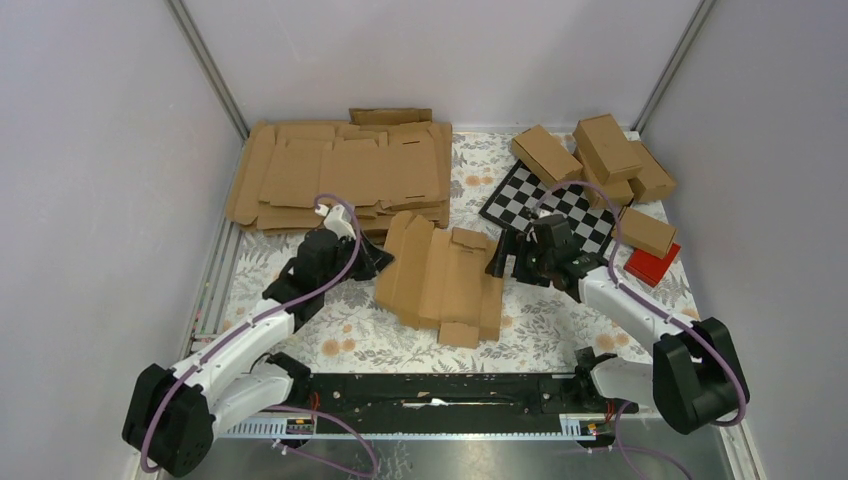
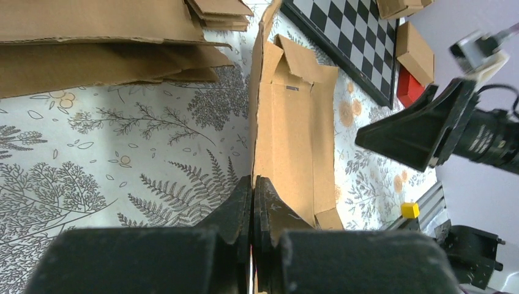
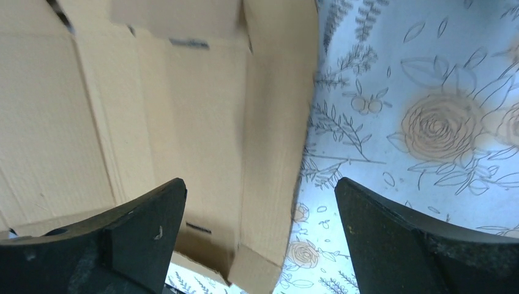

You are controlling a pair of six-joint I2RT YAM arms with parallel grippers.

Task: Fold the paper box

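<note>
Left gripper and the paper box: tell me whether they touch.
Touching. The left wrist view shows the left gripper shut on a raised edge of the paper box.

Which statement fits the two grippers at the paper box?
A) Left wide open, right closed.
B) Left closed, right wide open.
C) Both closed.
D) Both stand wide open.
B: the left wrist view shows the left gripper with its fingers pressed together at the edge of the paper box, while the right gripper shows a wide gap between its fingers.

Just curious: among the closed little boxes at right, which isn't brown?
The red box, at the cluster's near end beside the checkerboard; the others are brown cardboard.
</note>
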